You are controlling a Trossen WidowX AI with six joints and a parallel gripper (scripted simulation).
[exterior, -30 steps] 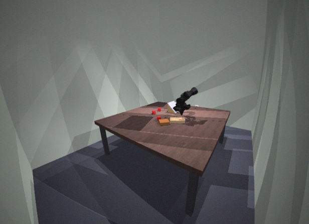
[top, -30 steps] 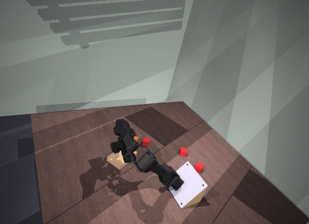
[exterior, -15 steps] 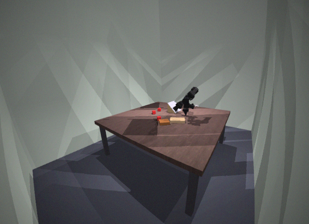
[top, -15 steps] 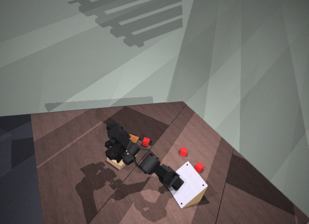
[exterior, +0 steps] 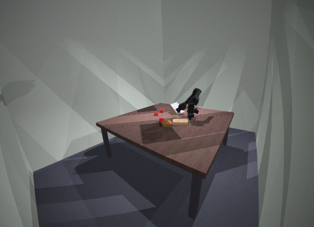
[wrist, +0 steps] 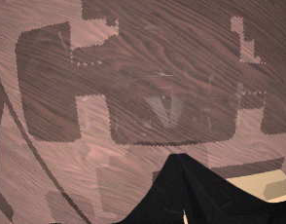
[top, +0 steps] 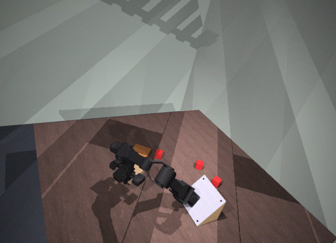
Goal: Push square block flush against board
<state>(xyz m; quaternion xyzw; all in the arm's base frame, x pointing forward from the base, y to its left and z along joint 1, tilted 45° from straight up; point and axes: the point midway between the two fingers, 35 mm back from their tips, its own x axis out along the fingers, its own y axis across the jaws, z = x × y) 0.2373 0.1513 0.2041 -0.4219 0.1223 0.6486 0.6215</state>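
The square block is orange and lies flat on the table, with its top showing in the top and exterior views. The pale tan board lies beside it; the arm covers much of it in the top view. In the exterior view the block's right end meets or nearly meets the board's left end; contact and even edges cannot be told. My gripper is shut and empty. It points down, just beyond the board's right end in the exterior view. Its fingertips are hidden in the top view.
A red cube stands close to the block. Two more red cubes stand near the white-topped wedge, by the arm's base. The table bears them all.
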